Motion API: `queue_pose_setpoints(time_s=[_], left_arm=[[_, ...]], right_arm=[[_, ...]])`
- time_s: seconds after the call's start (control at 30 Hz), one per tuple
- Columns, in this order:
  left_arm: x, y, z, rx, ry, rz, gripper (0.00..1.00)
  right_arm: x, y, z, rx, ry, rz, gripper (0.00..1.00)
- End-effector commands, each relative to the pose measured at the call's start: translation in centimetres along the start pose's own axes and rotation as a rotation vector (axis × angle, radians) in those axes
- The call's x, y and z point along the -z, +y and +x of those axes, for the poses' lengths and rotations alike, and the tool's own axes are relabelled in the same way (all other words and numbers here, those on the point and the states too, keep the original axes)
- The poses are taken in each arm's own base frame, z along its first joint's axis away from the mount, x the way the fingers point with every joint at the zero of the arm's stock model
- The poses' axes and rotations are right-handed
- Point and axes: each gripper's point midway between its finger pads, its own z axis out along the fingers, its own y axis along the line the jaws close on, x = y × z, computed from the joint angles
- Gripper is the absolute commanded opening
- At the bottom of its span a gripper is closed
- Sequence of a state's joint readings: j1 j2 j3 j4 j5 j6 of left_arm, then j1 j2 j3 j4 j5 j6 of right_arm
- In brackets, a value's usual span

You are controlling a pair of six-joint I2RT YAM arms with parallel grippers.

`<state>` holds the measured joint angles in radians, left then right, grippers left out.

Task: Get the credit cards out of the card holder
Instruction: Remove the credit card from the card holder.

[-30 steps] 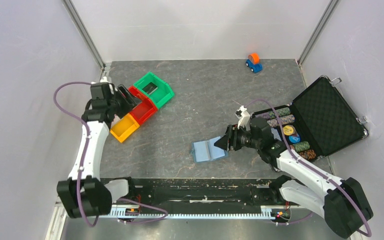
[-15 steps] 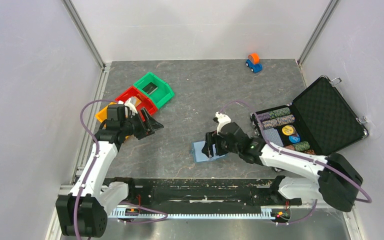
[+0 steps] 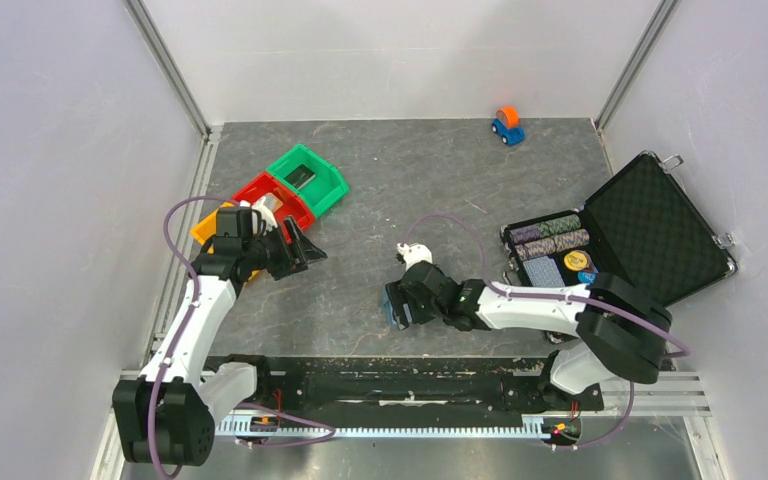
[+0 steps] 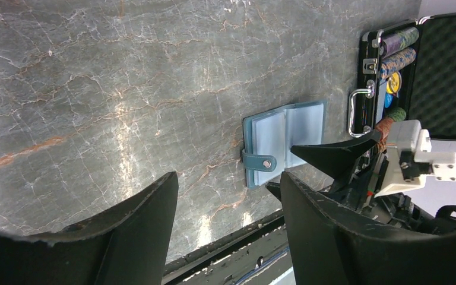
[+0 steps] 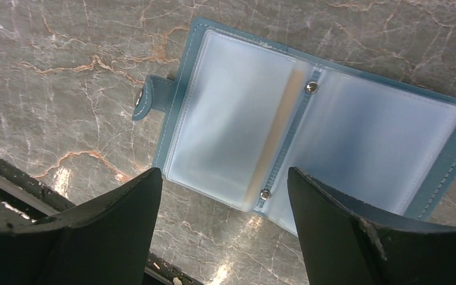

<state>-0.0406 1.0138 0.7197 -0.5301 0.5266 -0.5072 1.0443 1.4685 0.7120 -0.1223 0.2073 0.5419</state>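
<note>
One card holder [image 5: 309, 124], lying open and flat on the grey table [image 3: 410, 190] near the front edge, cloudy sleeves facing up, strap with one snap sticking out at the side. Number of cards inside impossible to tell. Directly over it, the right gripper [image 5: 224, 178], fingers spread wide, grasping nothing. Well to the left, the left gripper [image 4: 228, 178], also spread and empty, beside three bins [image 3: 275, 200]: green, red, yellow, the yellow half hidden by that arm. At right, one open black case [image 3: 660, 225] with rows of chips [image 3: 550, 232]. At the back, one toy car [image 3: 506, 125].
</note>
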Motion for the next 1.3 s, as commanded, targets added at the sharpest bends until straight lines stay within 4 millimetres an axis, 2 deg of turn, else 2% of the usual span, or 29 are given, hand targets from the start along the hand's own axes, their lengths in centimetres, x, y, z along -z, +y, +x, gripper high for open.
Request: queue_pose_setpoints(time_s=[0.0,0.27,0.4,0.7,0.8,0.97,1.13,1.27], left_arm=[[0.7,-1.0,-0.8,-0.068,-0.034,0.03,0.71],[0.8,-1.0,-0.8,-0.068,-0.034,0.031,0.71],[0.7,-0.9,-0.7,-0.064,-0.031,0.03,0.71],[0.5,-1.0,-0.5,-0.034,-0.033,0.033,0.7],[0.4,-1.5,0.0,-0.025,-0.021,0.054,0.69],[-0.8,-2.5,2.1,-0.006,0.044,0.089,0.67],[-2.7,-3.2,4.9,-0.005,0.1,0.101,0.66],[-4.3,-4.3,7.1,-0.047,0.149,0.123,0.69]], right_arm=[[-0.6,0.9,-1.7,0.027,-0.055,0.029,0.8],[-1.4,0.2,-0.2,0.053,-0.025,0.085,0.78],[-1.5,0.1,0.0,0.044,-0.029,0.087,0.7],[-1.2,1.1,-0.3,-0.003,-0.062,0.019,0.41],[-0.9,1.4,-0.6,-0.019,-0.082,0.003,0.38],[-0.3,2.0,-1.6,-0.079,-0.158,-0.07,0.33],[0.3,1.7,-2.1,-0.163,-0.216,-0.146,0.19],[0.8,1.1,-2.5,-0.213,-0.242,-0.19,0.16]])
